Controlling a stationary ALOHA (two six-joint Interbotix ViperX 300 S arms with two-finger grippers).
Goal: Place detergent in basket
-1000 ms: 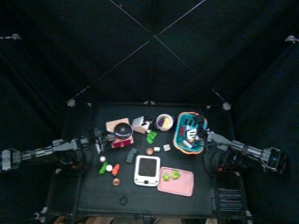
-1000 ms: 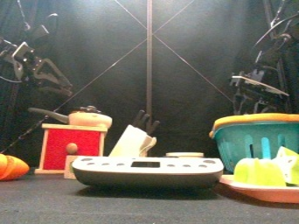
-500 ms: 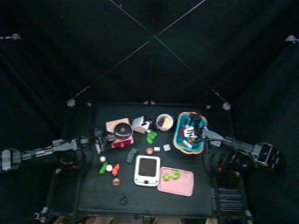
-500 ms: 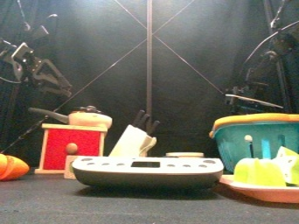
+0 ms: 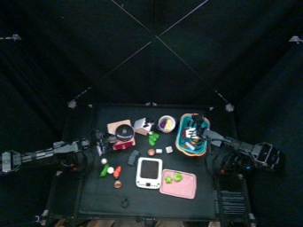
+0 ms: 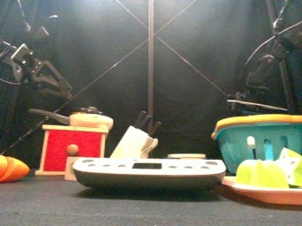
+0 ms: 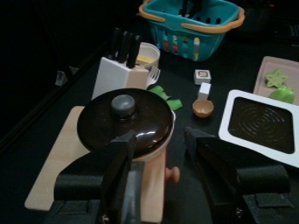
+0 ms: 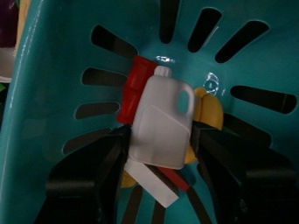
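Hovering: right gripper (image 8: 163,188) over the basket (image 8: 70,105), jaws spread wide, holding nothing
Detergent: white jug (image 8: 163,118) lies flat on the basket floor, likely just dropped
Left gripper (image 7: 163,188): open, held still in the air near the lidded pan

No legible text, label or number on anything in view.

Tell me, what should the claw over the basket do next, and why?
Probably lift straight up and away. The white detergent jug already lies inside the teal basket, and the right claw stands open above it, gripping nothing.
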